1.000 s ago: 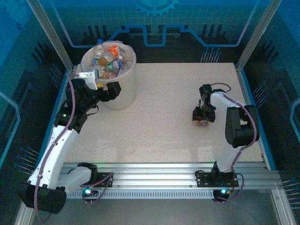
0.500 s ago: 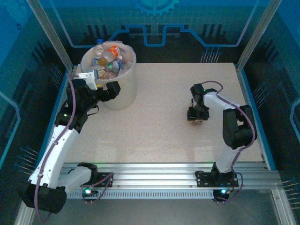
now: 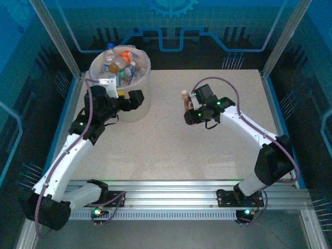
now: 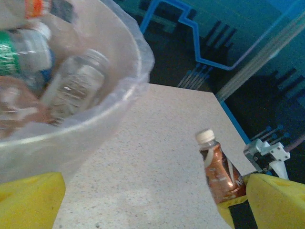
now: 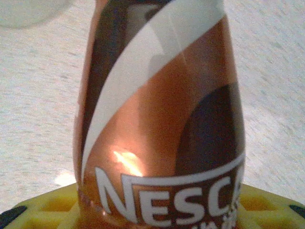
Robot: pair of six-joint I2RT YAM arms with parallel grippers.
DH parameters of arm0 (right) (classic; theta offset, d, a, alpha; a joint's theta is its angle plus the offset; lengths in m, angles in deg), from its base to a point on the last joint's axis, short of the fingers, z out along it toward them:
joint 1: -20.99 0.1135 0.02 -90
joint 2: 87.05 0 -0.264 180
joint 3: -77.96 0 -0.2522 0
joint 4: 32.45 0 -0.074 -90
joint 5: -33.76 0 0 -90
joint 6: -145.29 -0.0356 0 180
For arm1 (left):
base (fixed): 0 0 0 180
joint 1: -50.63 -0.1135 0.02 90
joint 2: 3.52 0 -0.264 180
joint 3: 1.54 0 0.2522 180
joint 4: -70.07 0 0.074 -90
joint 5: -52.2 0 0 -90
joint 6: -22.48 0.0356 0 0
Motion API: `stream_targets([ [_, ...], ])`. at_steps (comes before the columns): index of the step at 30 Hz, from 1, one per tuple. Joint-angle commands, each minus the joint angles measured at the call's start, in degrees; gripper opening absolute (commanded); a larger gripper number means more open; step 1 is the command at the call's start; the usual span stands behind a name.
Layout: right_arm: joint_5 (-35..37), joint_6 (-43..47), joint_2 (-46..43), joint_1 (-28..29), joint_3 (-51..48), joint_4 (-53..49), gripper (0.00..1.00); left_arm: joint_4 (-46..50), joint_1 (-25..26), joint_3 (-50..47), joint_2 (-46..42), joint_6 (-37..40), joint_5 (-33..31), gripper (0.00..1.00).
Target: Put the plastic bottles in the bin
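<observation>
A glossy brown bottle (image 4: 218, 167), white-capped, is pinched in the right claw (image 3: 187, 105) over the speckled surface (image 3: 171, 150) — well apart from the round translucent bin (image 3: 146, 83). The left claw (image 3: 136, 99), beside that bin, gapes wide.

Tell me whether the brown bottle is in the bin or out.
Out: the right hand grips the brown bottle over the table, well apart from the bin.
</observation>
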Motion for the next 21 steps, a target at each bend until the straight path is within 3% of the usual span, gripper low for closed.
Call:
stream_targets([
  [1,-7.8,2.1,-2.4,2.7,1.7,5.6,0.38,-3.7,1.9,1.1,1.8,-0.4,2.8,0.99],
  [10,-20.5,0.6,-6.4,5.4,0.3,15.9,0.38,-11.1,4.2,0.7,5.3,-4.2,11.9,0.99],
  [18,-24.0,0.0,-7.9,6.9,-0.1,19.0,0.4,-19.9,5.8,0.4,7.7,-9.4,18.8,0.99],
  [21,-24.8,0.1,-8.1,8.0,-0.2,19.9,0.4,-22.9,5.9,0.2,8.5,-11.3,19.6,0.94],
])
